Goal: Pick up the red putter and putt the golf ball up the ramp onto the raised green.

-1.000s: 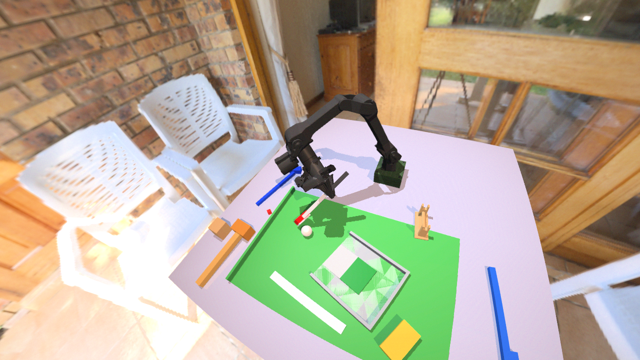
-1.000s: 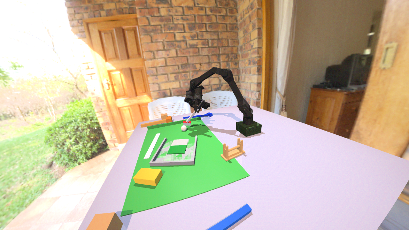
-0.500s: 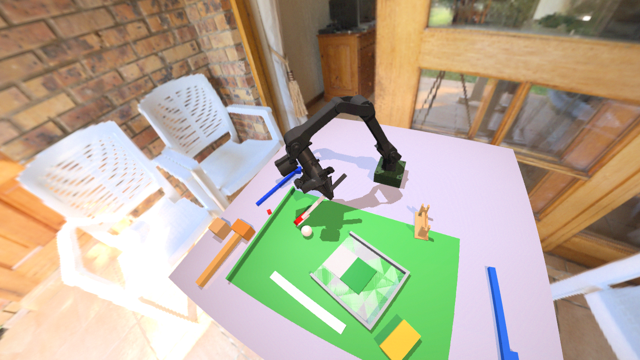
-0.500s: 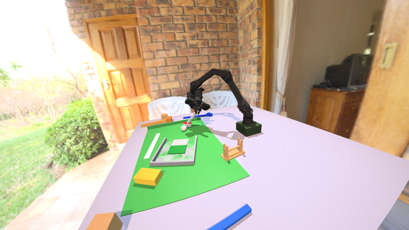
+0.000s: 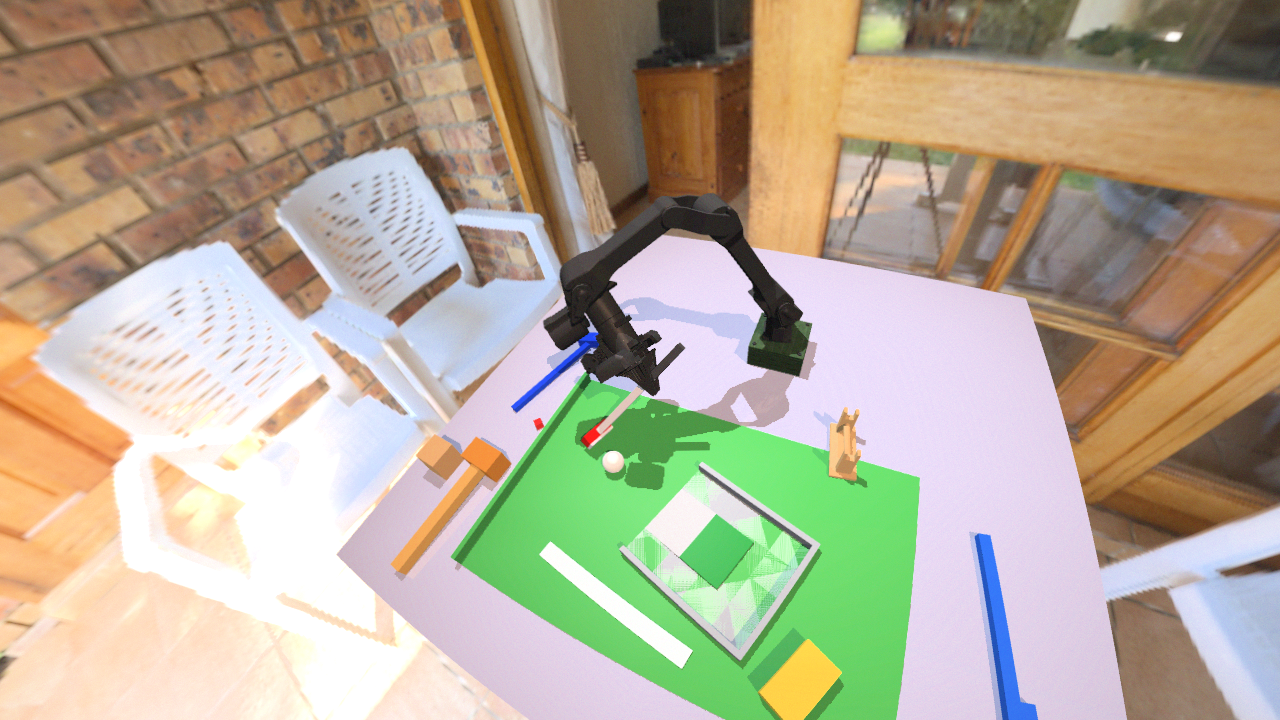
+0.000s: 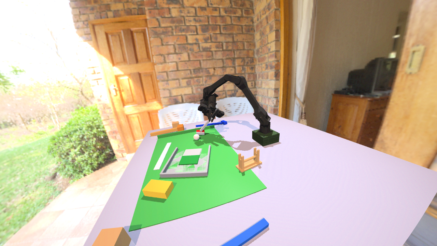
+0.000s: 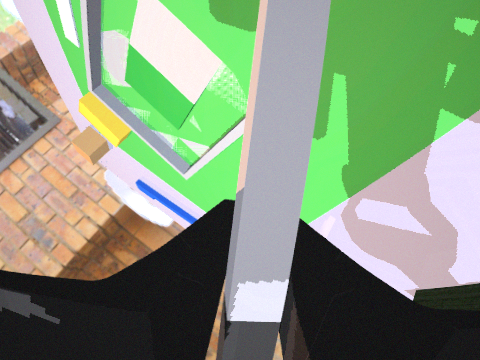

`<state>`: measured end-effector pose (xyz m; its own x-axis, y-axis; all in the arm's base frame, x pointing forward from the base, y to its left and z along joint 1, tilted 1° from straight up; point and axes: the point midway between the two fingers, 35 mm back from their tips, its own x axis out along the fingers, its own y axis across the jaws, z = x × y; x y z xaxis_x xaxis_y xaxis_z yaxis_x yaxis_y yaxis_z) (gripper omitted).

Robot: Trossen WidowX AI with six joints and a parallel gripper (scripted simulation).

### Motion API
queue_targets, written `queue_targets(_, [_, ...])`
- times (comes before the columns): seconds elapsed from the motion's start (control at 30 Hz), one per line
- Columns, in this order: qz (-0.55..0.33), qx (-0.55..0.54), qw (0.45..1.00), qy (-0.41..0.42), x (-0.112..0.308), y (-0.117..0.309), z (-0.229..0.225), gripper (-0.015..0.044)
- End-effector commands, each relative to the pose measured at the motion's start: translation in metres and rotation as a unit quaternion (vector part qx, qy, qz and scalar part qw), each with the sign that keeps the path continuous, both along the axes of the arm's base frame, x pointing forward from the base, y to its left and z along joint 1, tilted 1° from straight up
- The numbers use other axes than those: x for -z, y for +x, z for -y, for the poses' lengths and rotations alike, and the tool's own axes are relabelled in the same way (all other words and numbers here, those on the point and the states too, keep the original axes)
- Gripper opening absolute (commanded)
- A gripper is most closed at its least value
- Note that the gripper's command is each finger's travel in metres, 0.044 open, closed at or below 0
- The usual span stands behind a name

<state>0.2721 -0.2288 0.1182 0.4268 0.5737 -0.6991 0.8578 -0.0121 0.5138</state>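
My gripper [image 5: 653, 388] [image 6: 210, 120] [image 7: 252, 213] is shut on the shaft of the red putter [image 5: 622, 411] [image 6: 204, 126] [image 7: 285, 100]. The shaft slants down to the red head, which is low at the mat; whether it touches the mat is unclear. The white golf ball [image 5: 613, 462] [image 6: 196, 137] rests on the mat just on the ramp side of the head, with a small gap. The pale ramp [image 5: 682, 518] [image 6: 192, 151] [image 7: 167, 47] leads to the raised green [image 5: 716, 550] [image 6: 188, 160] [image 7: 155, 90]. The ball is hidden in the wrist view.
Grey walls [image 6: 183, 175] [image 7: 145, 127] border the ramp and green on three sides. A wooden rack [image 5: 839, 456] stands on the arm's side. A white strip [image 5: 614, 604], a yellow block [image 5: 801, 680], an orange mallet [image 5: 438, 519] and a blue club [image 5: 547, 377] lie around.
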Motion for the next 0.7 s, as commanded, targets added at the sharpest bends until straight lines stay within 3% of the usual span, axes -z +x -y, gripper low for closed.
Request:
queue_targets(0.0, [0.002, 0.002, 1.000, -0.006, -0.001, -0.008, 0.015, 0.0000])
queue_targets(0.27, [-0.001, 0.006, 1.000, -0.004, 0.001, -0.003, 0.008, 0.0000])
queue_targets(0.67, [0.005, 0.002, 1.000, -0.001, -0.001, 0.063, -0.118, 0.0000])
